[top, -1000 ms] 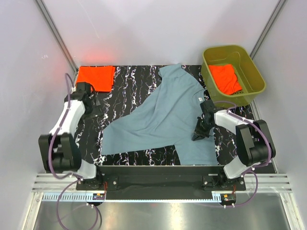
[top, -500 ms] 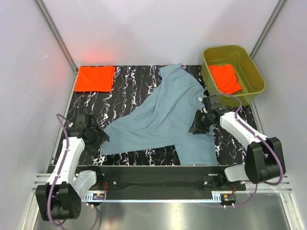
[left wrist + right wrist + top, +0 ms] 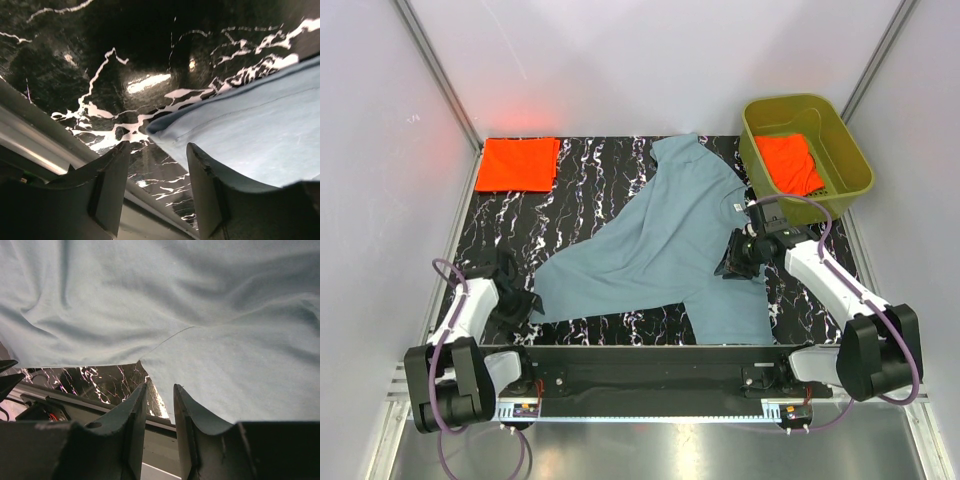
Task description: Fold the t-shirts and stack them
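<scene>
The large blue-grey t-shirt [image 3: 650, 240] lies spread and skewed across the black marble table [image 3: 590, 175]. A folded orange-red t-shirt [image 3: 518, 163] sits at the back left corner. My left gripper [image 3: 517, 300] is low at the front left, open, its tips at the blue shirt's lower left corner [image 3: 165, 129]; the corner is between the fingers [image 3: 200, 170]. My right gripper [image 3: 736, 262] hovers over the shirt's right part, narrowly open and empty [image 3: 160, 387], with the cloth [image 3: 175, 300] spread beyond its tips.
An olive-green tub [image 3: 850, 150] stands at the back right with a crumpled orange-red shirt [image 3: 790, 163] inside. The metal front rail [image 3: 650, 355] runs in front of both grippers, close only to the left one. White walls enclose the table on three sides.
My left arm swung from the back left, beside the folded orange shirt, down to the blue shirt's front left corner, its jaws narrowing. The right jaws parted, and that gripper shifted slightly away.
</scene>
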### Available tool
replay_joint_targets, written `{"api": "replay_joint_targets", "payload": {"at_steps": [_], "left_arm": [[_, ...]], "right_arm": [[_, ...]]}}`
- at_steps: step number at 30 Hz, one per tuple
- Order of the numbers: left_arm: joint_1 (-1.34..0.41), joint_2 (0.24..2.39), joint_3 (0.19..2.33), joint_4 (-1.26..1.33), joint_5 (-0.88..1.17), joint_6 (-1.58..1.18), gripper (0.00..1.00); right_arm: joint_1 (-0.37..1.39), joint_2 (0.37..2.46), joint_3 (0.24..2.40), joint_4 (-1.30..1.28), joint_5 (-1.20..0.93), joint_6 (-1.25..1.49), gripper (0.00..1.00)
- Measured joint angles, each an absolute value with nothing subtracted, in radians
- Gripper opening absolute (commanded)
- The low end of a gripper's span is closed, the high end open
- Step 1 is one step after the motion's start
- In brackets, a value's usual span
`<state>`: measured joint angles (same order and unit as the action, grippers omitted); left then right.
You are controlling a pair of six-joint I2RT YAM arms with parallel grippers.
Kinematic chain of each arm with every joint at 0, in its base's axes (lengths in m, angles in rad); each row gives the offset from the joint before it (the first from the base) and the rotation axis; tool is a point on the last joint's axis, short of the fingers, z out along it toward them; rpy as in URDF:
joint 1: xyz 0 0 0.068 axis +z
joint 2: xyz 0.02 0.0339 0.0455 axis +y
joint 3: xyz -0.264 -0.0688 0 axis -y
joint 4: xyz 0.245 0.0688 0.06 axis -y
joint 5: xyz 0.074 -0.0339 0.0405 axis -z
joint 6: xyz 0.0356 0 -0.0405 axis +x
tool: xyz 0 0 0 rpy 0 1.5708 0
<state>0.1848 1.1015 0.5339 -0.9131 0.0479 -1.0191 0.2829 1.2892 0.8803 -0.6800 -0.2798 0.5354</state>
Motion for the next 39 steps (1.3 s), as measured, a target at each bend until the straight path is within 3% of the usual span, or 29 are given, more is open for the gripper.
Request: {"api": "replay_joint_targets", "payload": {"at_steps": [7, 9, 11, 17, 23, 28, 33, 35, 37, 38, 39], "left_arm": [[0.204, 1.106, 0.516, -0.877, 0.046, -1.029, 0.52], [0.218, 1.121, 0.51, -0.873, 0.051, -1.031, 0.31], [0.234, 1.134, 0.512, -0.875, 0.052, -1.026, 0.01], [0.268, 1.182, 0.589, -0.844, 0.021, -0.918, 0.0], [0.27, 1.058, 0.68, -0.836, -0.017, -0.808, 0.0], [0.27, 1.015, 0.683, -0.846, -0.026, -0.786, 0.0], [0.273, 1.022, 0.736, -0.853, -0.054, -0.755, 0.0], [0.282, 1.035, 0.774, -0.846, -0.059, -0.734, 0.0], [0.292, 1.044, 0.802, -0.828, -0.06, -0.715, 0.0], [0.296, 1.047, 0.81, -0.816, -0.059, -0.704, 0.0], [0.299, 1.047, 0.815, -0.808, -0.057, -0.696, 0.0]], "right_arm": [[0.283, 1.287, 0.877, -0.683, -0.28, 0.536, 0.35], [0.283, 1.287, 0.876, -0.686, -0.28, 0.536, 0.35], [0.283, 1.287, 0.876, -0.686, -0.28, 0.537, 0.36], [0.284, 1.324, 0.876, -0.685, -0.28, 0.54, 0.35], [0.312, 1.531, 0.906, -0.694, -0.245, 0.544, 0.29], [0.338, 1.744, 1.049, -0.705, -0.206, 0.536, 0.29], [0.402, 1.967, 1.325, -0.733, -0.201, 0.51, 0.32], [0.418, 2.04, 1.448, -0.743, -0.201, 0.493, 0.4], [0.422, 2.063, 1.52, -0.763, -0.187, 0.474, 0.53], [0.422, 2.056, 1.537, -0.781, -0.167, 0.468, 0.65], [0.419, 2.036, 1.536, -0.792, -0.142, 0.463, 0.67]]}}
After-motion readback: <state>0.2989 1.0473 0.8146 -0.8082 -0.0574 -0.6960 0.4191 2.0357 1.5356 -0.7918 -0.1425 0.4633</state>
